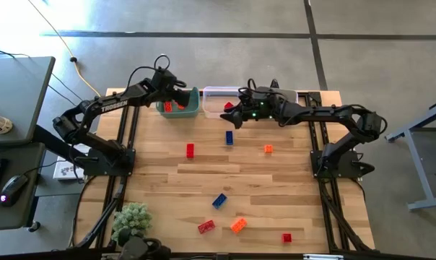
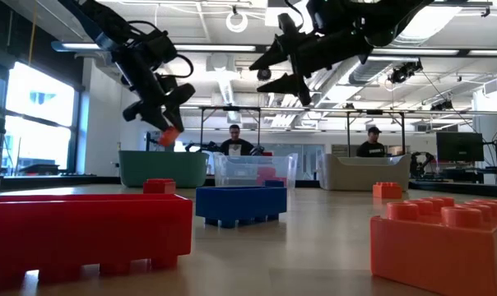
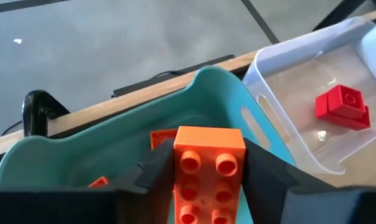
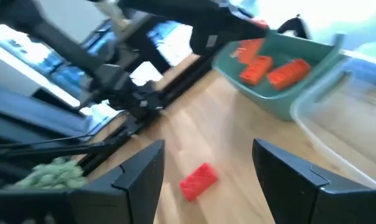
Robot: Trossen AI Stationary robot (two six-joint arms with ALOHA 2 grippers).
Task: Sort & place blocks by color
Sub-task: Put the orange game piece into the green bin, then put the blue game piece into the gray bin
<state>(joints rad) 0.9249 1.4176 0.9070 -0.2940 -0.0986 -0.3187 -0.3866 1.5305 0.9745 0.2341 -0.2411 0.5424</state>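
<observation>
My left gripper (image 1: 180,96) hangs over the teal bin (image 1: 176,110) at the table's far edge, shut on an orange block (image 3: 208,177). More orange blocks (image 4: 272,67) lie inside that bin. My right gripper (image 1: 231,115) is open in the air just in front of the clear bin (image 1: 216,92), which holds a red block (image 3: 342,107). Its fingers touch nothing. Loose on the table lie a red block (image 1: 190,149), a blue block (image 1: 229,136), an orange block (image 1: 268,149) and several more near the front edge. My left gripper pinches the orange block (image 3: 206,155) between its two fingers (image 3: 155,175), which lie on its two opposite side faces. The studded face shows between them. The fingers slant down from above. The block is lifted clear above the teal bin (image 3: 132,143).
A beige bin (image 2: 364,171) stands to the right of the clear one. A green spiky ball (image 1: 131,219) sits at the near left corner. Near the front edge lie a blue block (image 1: 219,201), a red block (image 1: 206,227), an orange block (image 1: 238,225) and another red block (image 1: 286,237). Two people sit behind the table.
</observation>
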